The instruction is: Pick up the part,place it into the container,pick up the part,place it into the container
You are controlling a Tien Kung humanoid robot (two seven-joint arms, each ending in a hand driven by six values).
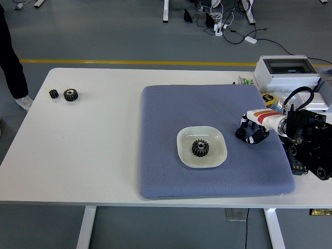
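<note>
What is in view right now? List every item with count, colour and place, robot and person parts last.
Table: one, white, fills the view.
Mat: one, blue-grey, on the table's right half.
Container: one, pale shallow dish, on the mat near its middle.
Gear in dish: one, black, inside the container.
Gear by the hand: one, small, black, on the mat right of the container.
Loose gears: two, black, one smaller, at the table's far left.
Box: one, grey-white, far right corner.
Right hand: one, black fingers around the small gear; the grasp is unclear.
Person's leg: dark trousers, top left edge.
</note>
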